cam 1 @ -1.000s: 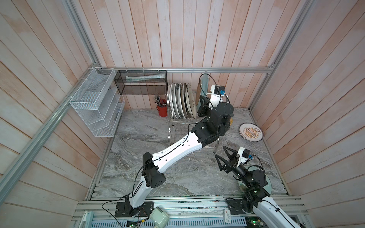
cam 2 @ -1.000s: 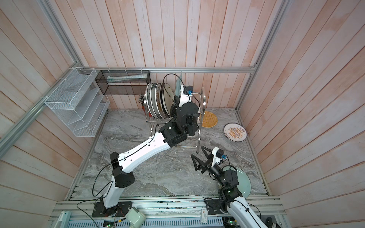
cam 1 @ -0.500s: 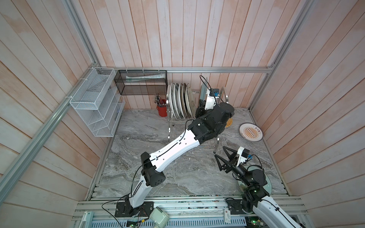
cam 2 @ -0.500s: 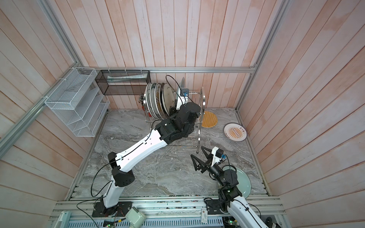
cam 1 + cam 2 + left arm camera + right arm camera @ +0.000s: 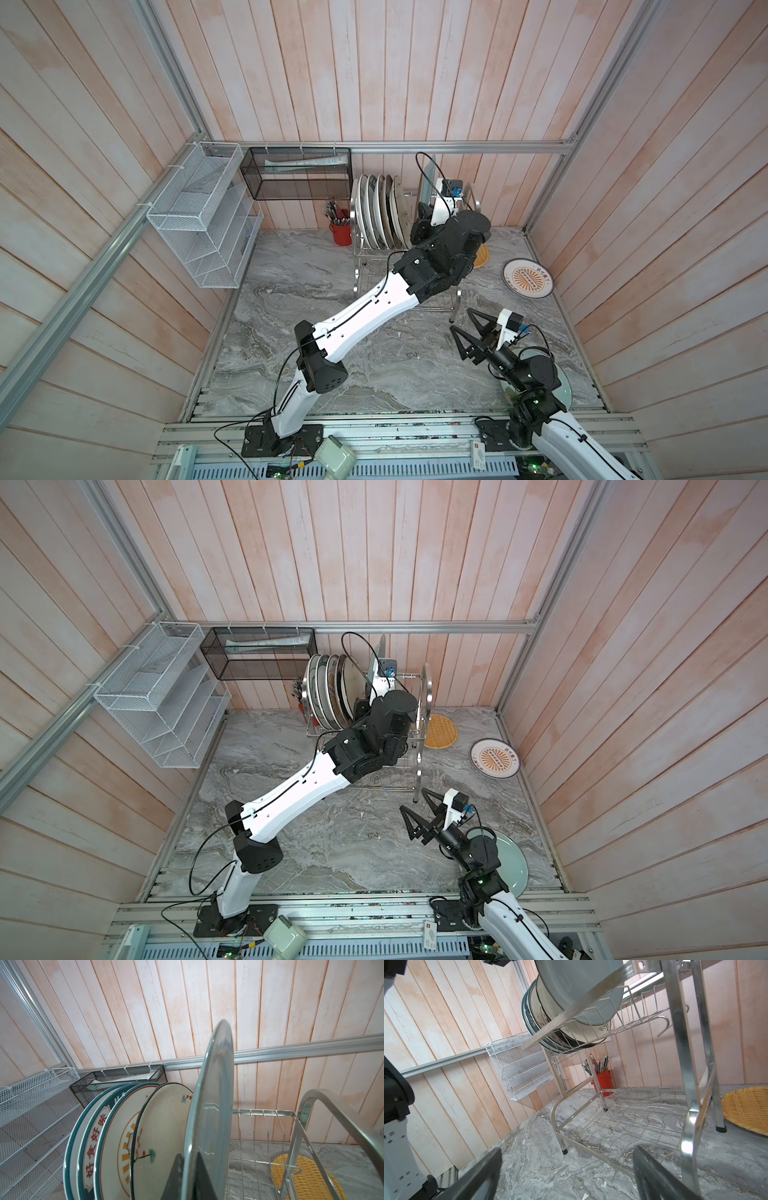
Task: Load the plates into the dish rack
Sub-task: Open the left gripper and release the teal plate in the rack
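Marble tabletop (image 5: 332, 361) bore the dish rack (image 5: 324, 1103); left gripper (image 5: 188, 1167) pinched a grey-blue plate (image 5: 209, 1095) upright (right of the racked plates (image 5: 380, 212)), while right gripper (image 5: 461, 319) gaped empty, near right.

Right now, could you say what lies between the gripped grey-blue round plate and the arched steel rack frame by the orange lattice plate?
Only bare upright steel prongs, between grey-blue plate and arched frame, shown in the left wrist view.

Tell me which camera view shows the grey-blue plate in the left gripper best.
The left wrist view: the grey-blue plate stands edge-on in the centre, its lower rim pinched by the left gripper. The right wrist view shows one face from below. In both top views the plate is only a thin sliver.
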{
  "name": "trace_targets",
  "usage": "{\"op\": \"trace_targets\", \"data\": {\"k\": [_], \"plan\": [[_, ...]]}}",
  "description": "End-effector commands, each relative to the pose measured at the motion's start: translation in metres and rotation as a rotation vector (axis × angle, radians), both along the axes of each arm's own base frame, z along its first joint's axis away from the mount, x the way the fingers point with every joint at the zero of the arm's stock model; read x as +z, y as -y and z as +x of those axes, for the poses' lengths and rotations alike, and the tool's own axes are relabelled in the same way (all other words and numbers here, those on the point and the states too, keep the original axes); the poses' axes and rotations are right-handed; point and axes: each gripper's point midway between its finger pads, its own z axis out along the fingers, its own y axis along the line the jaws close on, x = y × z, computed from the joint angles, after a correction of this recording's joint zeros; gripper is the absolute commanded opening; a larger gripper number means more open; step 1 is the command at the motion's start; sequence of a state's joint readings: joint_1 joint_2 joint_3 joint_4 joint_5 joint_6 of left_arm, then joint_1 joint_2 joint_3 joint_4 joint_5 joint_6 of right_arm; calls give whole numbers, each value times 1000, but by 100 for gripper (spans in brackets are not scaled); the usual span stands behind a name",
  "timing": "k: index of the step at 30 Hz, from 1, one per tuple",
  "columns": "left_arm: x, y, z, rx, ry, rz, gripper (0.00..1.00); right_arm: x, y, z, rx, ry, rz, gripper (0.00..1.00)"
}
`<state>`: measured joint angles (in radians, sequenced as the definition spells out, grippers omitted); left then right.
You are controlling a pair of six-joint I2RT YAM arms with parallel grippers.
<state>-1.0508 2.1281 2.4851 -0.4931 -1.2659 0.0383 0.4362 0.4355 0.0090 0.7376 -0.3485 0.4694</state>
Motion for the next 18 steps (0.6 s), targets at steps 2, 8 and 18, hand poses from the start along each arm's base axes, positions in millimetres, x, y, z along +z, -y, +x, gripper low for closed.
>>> {"op": "trace_targets", "data": {"k": [2,8,18], "plan": [[44,-33,-14,44,79,-148,0,2,0,-2,-2,26,7,98],[40,-38,-10,41,66,-157,0,2,0,-2,-2,25,4,98],[19,-38,-2,14,13,-191,0,0,-2,-1,-1,21,-3,98]]}}
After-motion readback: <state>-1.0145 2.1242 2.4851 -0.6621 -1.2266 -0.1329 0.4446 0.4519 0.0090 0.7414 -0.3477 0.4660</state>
